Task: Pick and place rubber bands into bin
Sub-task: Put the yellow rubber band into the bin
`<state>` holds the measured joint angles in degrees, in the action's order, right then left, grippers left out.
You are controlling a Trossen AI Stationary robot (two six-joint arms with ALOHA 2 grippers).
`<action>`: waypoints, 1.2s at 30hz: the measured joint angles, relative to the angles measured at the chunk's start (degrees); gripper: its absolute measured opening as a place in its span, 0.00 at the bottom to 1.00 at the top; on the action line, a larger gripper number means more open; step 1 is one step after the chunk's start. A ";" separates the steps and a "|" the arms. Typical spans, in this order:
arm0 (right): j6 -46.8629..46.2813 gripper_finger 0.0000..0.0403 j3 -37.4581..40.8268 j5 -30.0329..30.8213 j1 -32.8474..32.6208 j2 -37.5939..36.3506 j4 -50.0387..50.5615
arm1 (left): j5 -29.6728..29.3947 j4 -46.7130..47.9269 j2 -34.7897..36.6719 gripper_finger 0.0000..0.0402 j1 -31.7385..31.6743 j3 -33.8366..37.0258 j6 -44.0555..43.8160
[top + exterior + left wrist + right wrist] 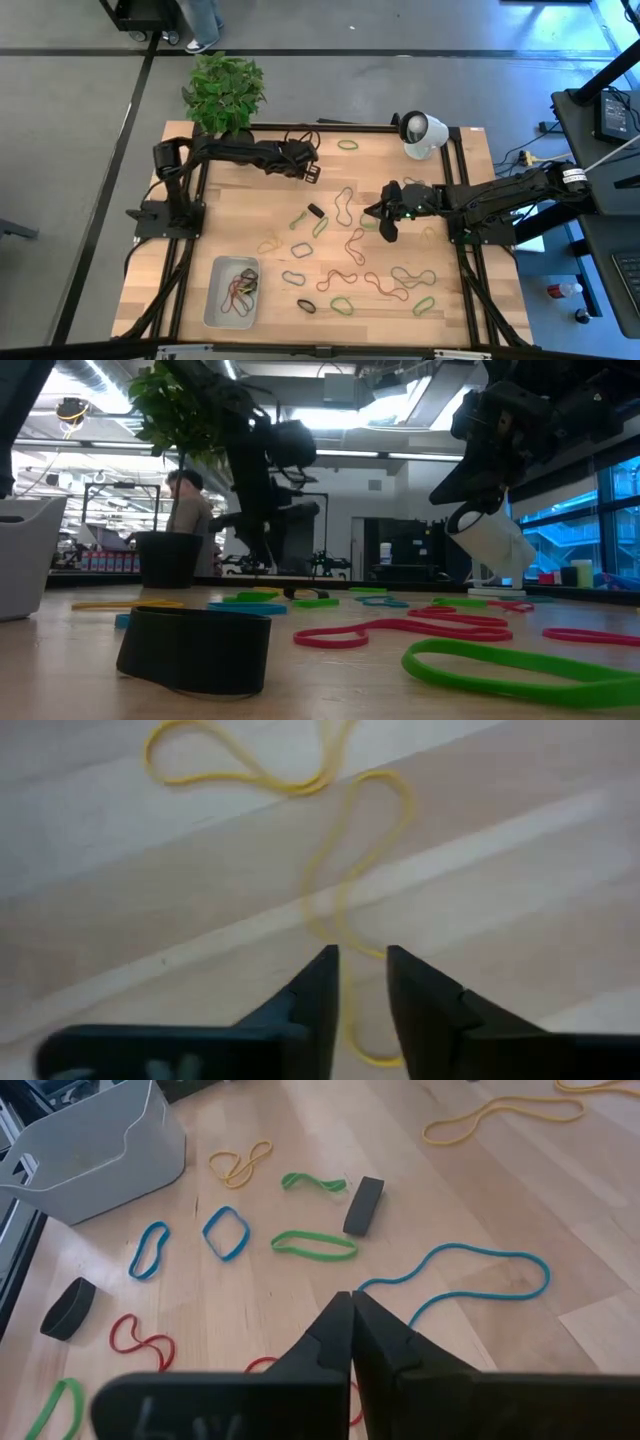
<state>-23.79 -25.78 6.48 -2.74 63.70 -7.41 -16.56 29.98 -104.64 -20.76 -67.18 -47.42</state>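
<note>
Many rubber bands in green, red, tan, blue and black lie loose on the wooden table (330,275). Several more lie in the pale grey bin (212,292) at the near left, which also shows in the right wrist view (90,1140). My left gripper (312,172) hovers at the far middle. Its fingers stand a little apart (362,965) over a long yellow band (340,870) that lies flat on the wood. My right gripper (385,222) is shut and empty (351,1302) above the table's middle right, over a long blue band (470,1275) and a green one (313,1245).
A potted plant (225,90) stands at the table's far left corner, and a white round device (422,133) at the far right. A thick black band (195,650) and a green band (520,670) lie near the front edge. A person (188,510) stands in the room behind.
</note>
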 joint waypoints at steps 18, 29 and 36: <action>-1.51 0.02 -0.01 1.42 0.00 0.00 -0.04 | 1.55 -3.28 -8.53 0.42 -2.18 -0.37 0.11; -1.38 0.02 -0.02 1.60 0.00 0.00 -0.08 | 1.68 -0.40 -7.74 0.02 -1.52 -0.21 3.26; -0.93 0.02 -0.01 1.60 0.00 0.00 0.02 | 3.37 4.11 -2.57 0.01 2.71 0.25 4.63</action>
<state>-24.72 -25.79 8.08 -2.74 63.70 -7.39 -13.19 34.09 -107.21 -18.05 -66.94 -42.79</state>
